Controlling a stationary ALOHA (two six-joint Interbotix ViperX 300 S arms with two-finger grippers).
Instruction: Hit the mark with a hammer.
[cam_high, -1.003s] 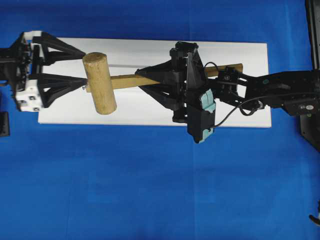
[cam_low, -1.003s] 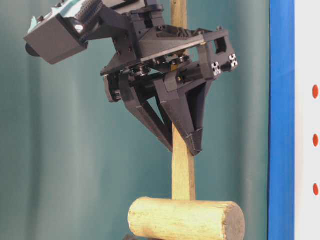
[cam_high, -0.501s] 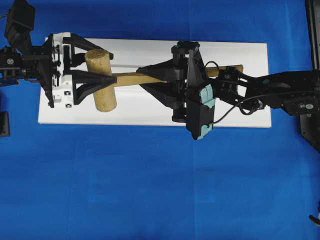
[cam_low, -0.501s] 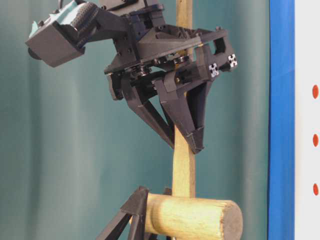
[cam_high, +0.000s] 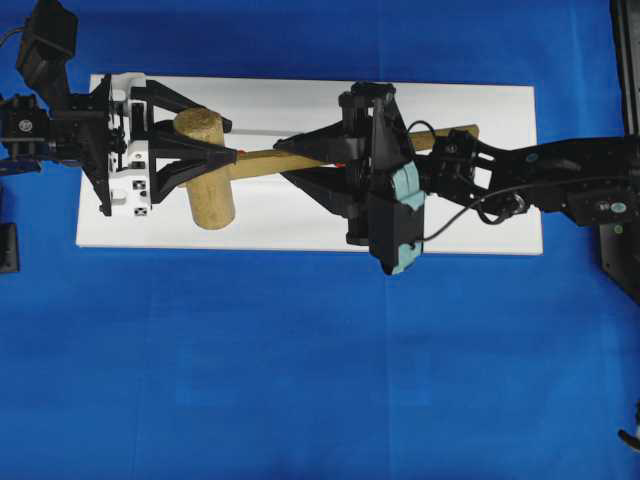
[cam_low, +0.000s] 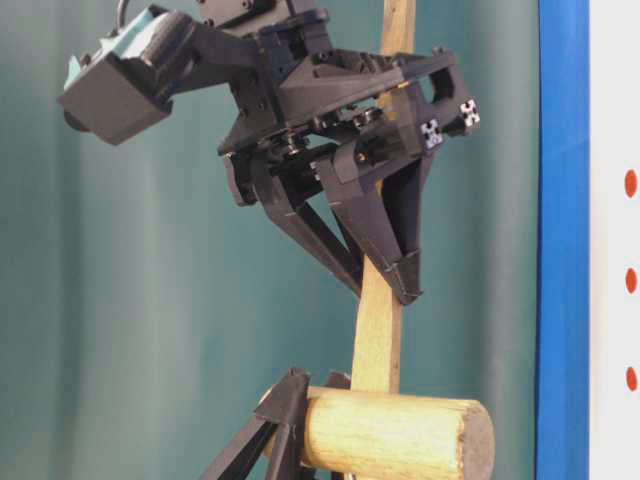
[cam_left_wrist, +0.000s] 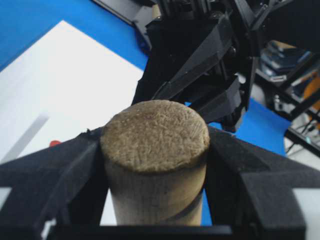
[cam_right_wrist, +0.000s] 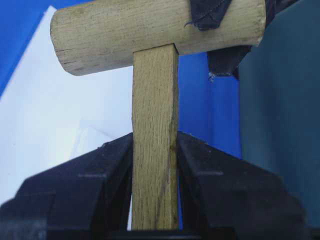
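Your hammer (cam_high: 205, 165) hangs over the white board (cam_high: 300, 215), handle clenched in the right hand (cam_high: 290, 160), head straddled by the left hand (cam_high: 215, 150). Before swinging, release the left hand's hold on the head, then aim for the red mark (cam_left_wrist: 54, 143).

Right gripper (cam_high: 288, 158) — reaching in from the right side of the overhead view, fingers clamped on the hammer (cam_high: 205, 167) handle. Left gripper (cam_high: 222, 141) — extended from the left, fingers straddling the hammer head, pressed against both its sides.
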